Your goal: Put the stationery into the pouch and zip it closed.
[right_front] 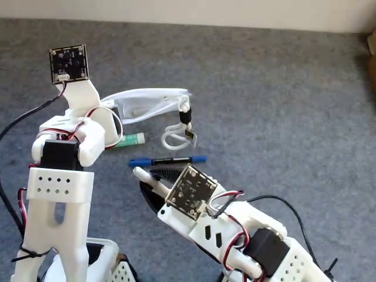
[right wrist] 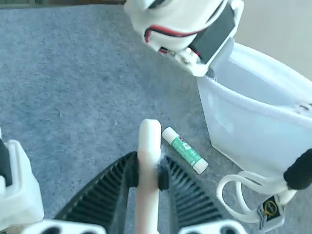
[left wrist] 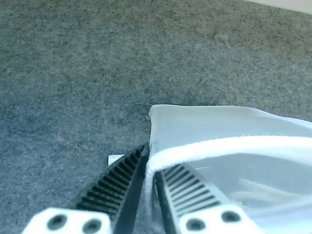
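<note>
From above, the right gripper (right_front: 154,183), closed on a white stick (right_front: 141,173), should lift it over the blue pen (right_front: 167,160) and glue stick (right_front: 130,139) toward the pouch (right_front: 150,104) beyond. The left wrist view shows the left gripper (left wrist: 151,161) pinching the pouch by its rim, best held high. In the right wrist view, the left arm (right wrist: 190,29) and cord loop (right wrist: 241,190) crowd the opening.

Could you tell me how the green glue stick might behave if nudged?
The glue stick is a smooth cylinder lying on its side, so it would probably roll; the carpet may slow it. It looks small, likely light.
</note>
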Controlling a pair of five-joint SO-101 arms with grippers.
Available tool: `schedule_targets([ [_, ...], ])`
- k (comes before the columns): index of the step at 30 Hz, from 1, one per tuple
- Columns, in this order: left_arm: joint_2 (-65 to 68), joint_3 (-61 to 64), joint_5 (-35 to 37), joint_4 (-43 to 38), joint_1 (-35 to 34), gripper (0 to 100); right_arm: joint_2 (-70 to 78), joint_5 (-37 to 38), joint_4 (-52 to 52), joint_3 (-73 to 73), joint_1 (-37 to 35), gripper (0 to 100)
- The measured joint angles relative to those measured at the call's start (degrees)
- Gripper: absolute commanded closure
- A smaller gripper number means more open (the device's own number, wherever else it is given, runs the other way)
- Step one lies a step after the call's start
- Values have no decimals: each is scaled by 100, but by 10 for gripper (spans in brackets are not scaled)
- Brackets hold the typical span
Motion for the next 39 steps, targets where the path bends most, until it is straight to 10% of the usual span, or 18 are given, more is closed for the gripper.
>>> schedule_targets([
  [39, 0, 9, 0, 0, 0, 993, -1582, 0, -4176, 1011, 448, 995],
])
